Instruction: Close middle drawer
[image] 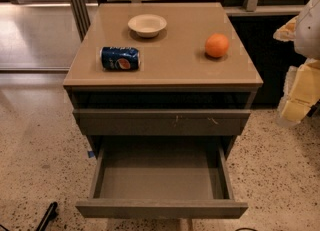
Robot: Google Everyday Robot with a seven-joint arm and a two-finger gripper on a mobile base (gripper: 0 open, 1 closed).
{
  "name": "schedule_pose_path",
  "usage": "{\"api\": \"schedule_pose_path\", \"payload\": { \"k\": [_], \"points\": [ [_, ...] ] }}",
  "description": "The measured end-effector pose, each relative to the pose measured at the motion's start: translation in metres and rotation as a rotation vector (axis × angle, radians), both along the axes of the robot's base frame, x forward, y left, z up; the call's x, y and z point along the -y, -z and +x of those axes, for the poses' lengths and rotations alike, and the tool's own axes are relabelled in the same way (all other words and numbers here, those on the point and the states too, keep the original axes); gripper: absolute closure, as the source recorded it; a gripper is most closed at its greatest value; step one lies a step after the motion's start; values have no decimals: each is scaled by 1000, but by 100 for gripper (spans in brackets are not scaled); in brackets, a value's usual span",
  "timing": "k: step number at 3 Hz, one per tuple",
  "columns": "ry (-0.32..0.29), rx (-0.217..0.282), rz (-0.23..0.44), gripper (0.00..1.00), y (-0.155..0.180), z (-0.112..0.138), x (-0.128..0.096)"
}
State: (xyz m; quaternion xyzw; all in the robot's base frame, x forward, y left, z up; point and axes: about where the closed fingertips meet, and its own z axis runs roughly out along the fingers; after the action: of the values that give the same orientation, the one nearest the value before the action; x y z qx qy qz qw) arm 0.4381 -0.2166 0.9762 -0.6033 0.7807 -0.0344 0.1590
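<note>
Obs: middle drawer [160,180] is pulled far out past the front edge of the desk [170,70], its box empty. The gripper [299,92] hangs off the desk's right edge near the front-right corner, well apart from the drawer; its fingers are spread wide. Judgement: bring it in front of the panel's centre, below the scratched top drawer [161,121], and push squarely toward the desk so the box does not skew.

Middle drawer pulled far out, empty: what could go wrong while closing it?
The pincer sits off at the right edge, apart from the middle drawer; an off-centre push on that handle-less front may skew it. A hard shove could roll the orange or the can lying on its side.
</note>
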Motion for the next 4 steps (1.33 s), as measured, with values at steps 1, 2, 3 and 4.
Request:
{"api": "schedule_pose_path", "payload": {
  "k": [1, 2, 3, 4],
  "points": [
    [0, 0, 0, 0, 0, 0, 0],
    [8, 7, 39, 0, 13, -3, 0],
    [54, -12, 169, 0, 58, -17, -5],
    [148, -43, 343, 0, 119, -39, -20]
  ]
}}
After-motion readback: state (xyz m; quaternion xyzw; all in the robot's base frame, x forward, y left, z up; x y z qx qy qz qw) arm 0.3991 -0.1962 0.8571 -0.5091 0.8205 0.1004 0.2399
